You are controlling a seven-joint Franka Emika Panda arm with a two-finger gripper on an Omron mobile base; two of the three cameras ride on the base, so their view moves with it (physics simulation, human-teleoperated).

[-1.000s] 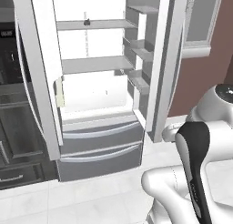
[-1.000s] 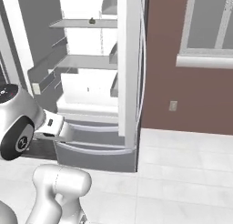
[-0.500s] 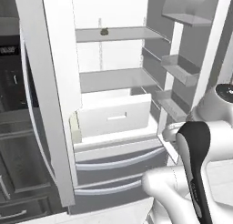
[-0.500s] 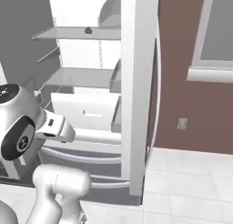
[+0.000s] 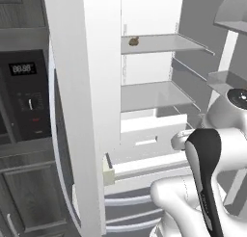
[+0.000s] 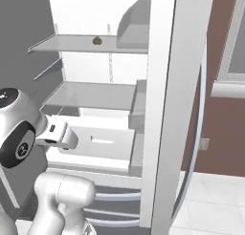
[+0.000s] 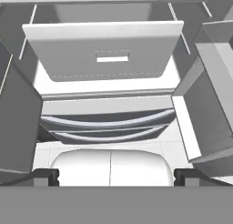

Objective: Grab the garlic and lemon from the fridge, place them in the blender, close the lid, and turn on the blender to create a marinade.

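A tall white fridge (image 5: 82, 86) stands open, its two doors swung out to left and right. The left door's white edge rises through the near left of the left base view; the right door's edge (image 6: 165, 110) rises through the right base view. Inside are grey walls and two grey shelves, one above the other: an upper shelf (image 5: 164, 43) and a lower shelf (image 5: 154, 95). Below the lower shelf sits a wide white drawer (image 7: 107, 50) with a small slot handle in its front. Under it, two curved handle bars cross the freezer fronts (image 7: 109, 123). Grey door shelves (image 6: 139, 102) hang on the inside of the right door.

To the left of the fridge is a dark wall oven (image 5: 26, 96) with a digital display and a dial, with dark cabinet fronts below it. To the right of the fridge is a brown wall (image 6: 217, 124) with a pale window sill and a small outlet plate.

The white robot arm (image 5: 207, 173) rises in the near foreground, in front of the drawer. Its hand (image 7: 111, 175) faces the lower fridge with the two dark fingertips (image 7: 45, 176) spread wide apart, holding nothing.

The garlic (image 5: 133, 40), a tiny lumpy brownish bulb, sits near the middle of the upper shelf, far above the hand.
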